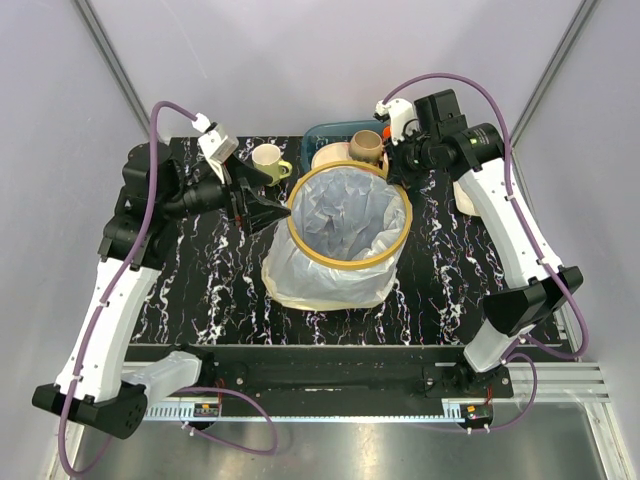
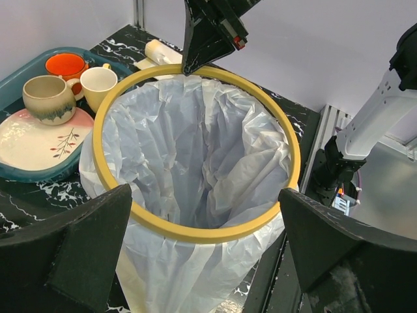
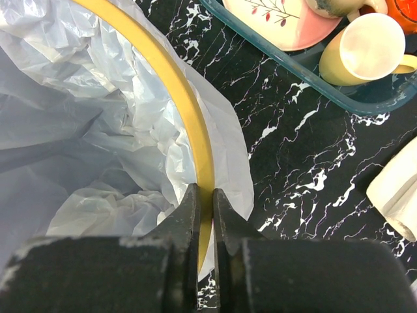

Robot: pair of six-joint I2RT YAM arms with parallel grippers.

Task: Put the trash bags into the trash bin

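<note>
Left pincer (image 2: 205, 192) spread wide; right pincer (image 3: 204, 202) pinched nearly closed; 2 arms extended.

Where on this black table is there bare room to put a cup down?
Bare black marble tabletop shows near-left, between the left arm and the round bin with a yellow rim ring, and near-right, between bin and right arm. The far edge is crowded: teal oval dish basket, pale yellow mug, both arms' jaws.

A robot lab cell: plain white walls (image 1: 330, 60), aluminium rail (image 1: 570, 382), marbled black table (image 1: 450, 285).
</note>
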